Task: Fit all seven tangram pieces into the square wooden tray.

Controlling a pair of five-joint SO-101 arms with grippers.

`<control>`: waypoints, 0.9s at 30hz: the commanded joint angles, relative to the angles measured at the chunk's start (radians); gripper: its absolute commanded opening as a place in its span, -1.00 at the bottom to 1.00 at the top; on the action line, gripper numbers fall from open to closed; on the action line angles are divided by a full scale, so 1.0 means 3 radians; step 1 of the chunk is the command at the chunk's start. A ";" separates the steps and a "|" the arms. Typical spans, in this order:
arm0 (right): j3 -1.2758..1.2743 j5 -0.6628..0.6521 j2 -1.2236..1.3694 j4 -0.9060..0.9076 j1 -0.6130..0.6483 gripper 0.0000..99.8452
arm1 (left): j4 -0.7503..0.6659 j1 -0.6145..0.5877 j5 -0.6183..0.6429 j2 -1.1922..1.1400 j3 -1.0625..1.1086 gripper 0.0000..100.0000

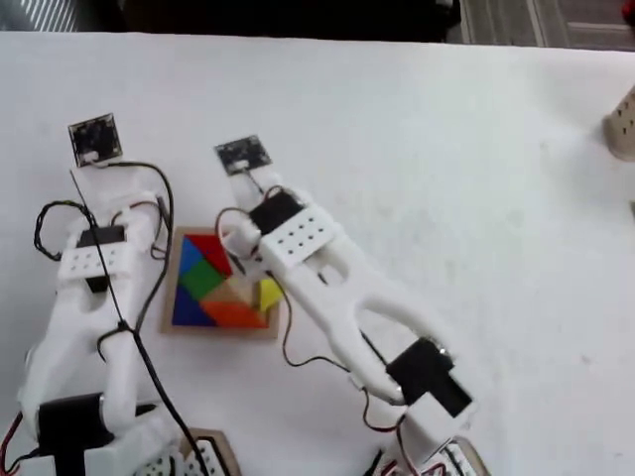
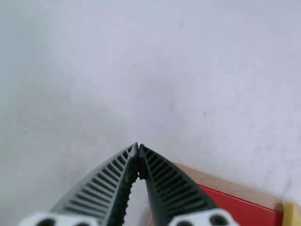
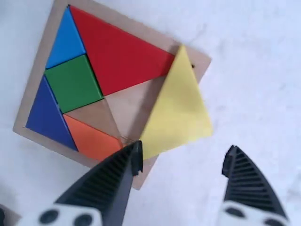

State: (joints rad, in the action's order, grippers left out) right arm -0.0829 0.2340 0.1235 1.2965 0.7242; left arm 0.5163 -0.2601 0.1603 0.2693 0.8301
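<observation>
The white worktop (image 1: 446, 149) carries both arms, and the square wooden tray (image 1: 218, 331) lies between them, toward the worktop's near left corner.

The right arm (image 1: 347, 297) stretches low from the near edge diagonally to the tray's right side. Its right tool (image 3: 182, 157) is spread wide and grasps nothing. One fingertip (image 3: 134, 157) sits at a corner of the yellow triangle, over the tray's rim; I cannot tell whether it touches. The other fingertip hangs over bare worktop, well apart from the piece.

The left arm (image 1: 89, 297) stands folded beside the tray's left edge. Its left tool (image 2: 138, 149) is clenched, the ridged fingers meeting at the tips with nothing between them, just off a tray corner.

In the tray, the large red triangle (image 3: 117, 52) lies flat along one edge. The yellow triangle (image 3: 176, 110) is not seated: it lies askew across the right rim, partly over the worktop, one tip by the red piece. The green square (image 3: 73, 84) sits between a light blue triangle (image 3: 66, 42) and a dark blue triangle (image 3: 44, 113). An orange piece (image 3: 91, 139) lies along the adjoining edge. The pale wood patch (image 3: 127, 101) in the middle may be pieces or tray floor; I cannot tell.
</observation>
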 commanded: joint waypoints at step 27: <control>-0.0107 -0.0133 0.0673 -0.0632 -0.0892 -0.96 | 0.0251 0.0698 -0.0854 0.1061 0.0619 -0.95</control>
State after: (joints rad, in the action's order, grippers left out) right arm -0.1227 0.2094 0.3092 1.1830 0.4296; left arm 0.6099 -0.0667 -0.0867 0.5378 1.0234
